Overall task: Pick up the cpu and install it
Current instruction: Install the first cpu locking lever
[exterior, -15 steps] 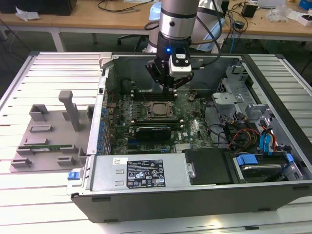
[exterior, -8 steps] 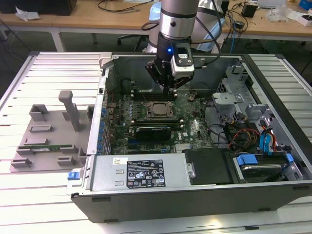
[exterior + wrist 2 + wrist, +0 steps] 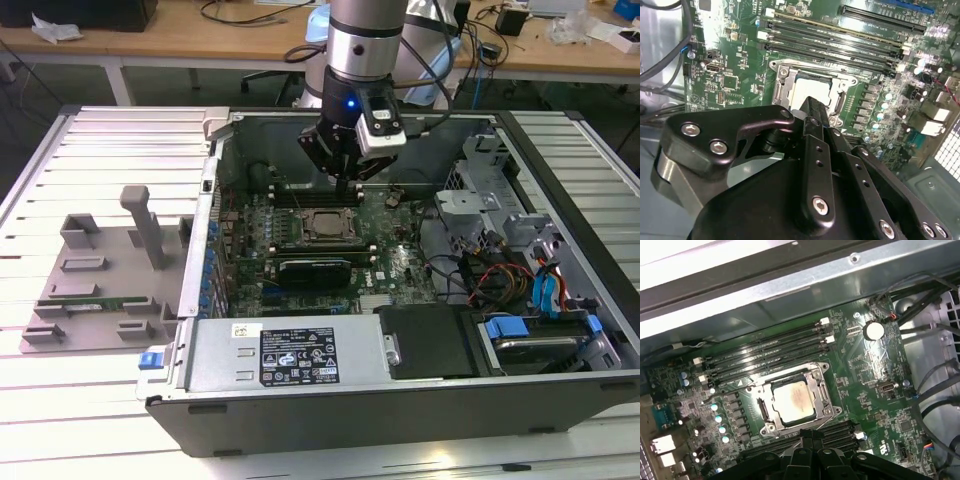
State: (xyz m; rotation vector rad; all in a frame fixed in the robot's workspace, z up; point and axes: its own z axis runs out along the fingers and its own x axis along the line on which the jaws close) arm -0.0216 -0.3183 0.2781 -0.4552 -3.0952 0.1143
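- The cpu [image 3: 322, 222] is seen seated in its socket [image 3: 821, 392], at seven o'clock from the gripper [image 3: 345, 180] in the exterior view.
- The jaws are closed, with nothing gripped.

In the second wrist view, the cpu [image 3: 810, 87] in the socket frame [image 3: 782, 85] is partly covered by the gripper [image 3: 812, 104]. In the exterior view, the arm [image 3: 365, 40] above that frame is cut off.
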